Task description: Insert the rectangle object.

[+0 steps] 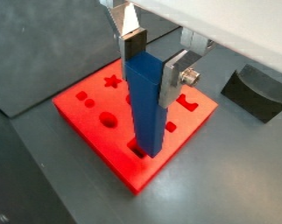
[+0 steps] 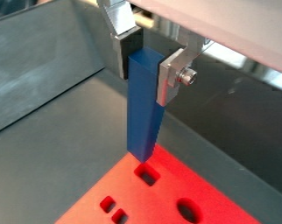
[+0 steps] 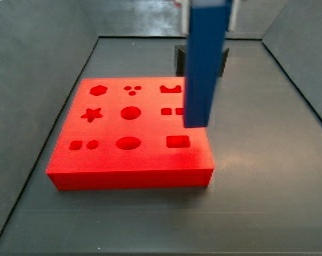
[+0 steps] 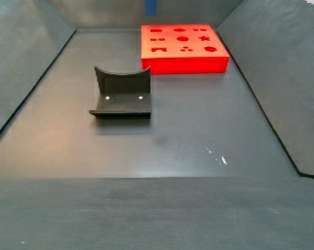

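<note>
The gripper point(image 1: 153, 54) grasps the blue rectangle object point(image 1: 147, 103) upright, its lower end over the red block point(image 1: 99, 122).

Both wrist views look down past the gripper point(image 1: 153, 59) onto the red block point(image 1: 96, 118); both side views share it, near point(image 3: 124, 150) and far point(image 4: 186, 49).

Red block point(image 4: 186, 44): flat, with shaped holes in its top face, including a star point(image 1: 110, 81); lies near the bench's far edge in a side view.
Fixture point(image 4: 121, 93): dark, upright, mid-floor, close to the red block.
Bench floor point(image 4: 186, 195): dark grey.
</note>
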Robot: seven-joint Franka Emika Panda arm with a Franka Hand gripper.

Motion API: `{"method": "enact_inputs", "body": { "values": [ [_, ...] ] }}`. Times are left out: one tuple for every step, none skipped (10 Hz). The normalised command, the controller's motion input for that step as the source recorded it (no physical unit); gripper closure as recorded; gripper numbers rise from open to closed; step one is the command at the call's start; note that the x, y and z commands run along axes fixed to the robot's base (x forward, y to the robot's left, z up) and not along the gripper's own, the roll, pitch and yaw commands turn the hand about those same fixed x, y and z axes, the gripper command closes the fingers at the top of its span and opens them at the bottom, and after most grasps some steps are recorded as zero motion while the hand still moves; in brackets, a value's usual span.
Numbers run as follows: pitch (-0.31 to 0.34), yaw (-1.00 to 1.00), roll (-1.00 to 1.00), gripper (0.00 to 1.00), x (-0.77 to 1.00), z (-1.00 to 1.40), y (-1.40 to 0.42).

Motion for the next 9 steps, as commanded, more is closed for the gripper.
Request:
{"method": "enact_inputs", "body": {
  "values": [
    [0.0,0.0,0.0,1.0,0.0,-0.07,0.0],
    [0.0,0.03,0.0,1.0,-0.01,-0.31,-0.02],
    [0.0,0.0,0.01,1.0,-0.01,-0.06,0.0],
    [-0.011,0.0,0.08,1.0,-0.05,-0.33,-0.04],
    [-0.007,-0.03,0.06,1.0,-0.01,-0.38,-0.02],
    [0.0,-0.01,0.01,1.0,0.0,-0.26,-0.03],
    [0.0,0.0,0.0,1.0,0.0,-0.17,0.0],
    [0.0,0.0,0.0,1.0,0.0,-0.1,0.0],
    [0.0,0.0,0.0,1.0,0.0,-0.14,0.0]
  ]
}}
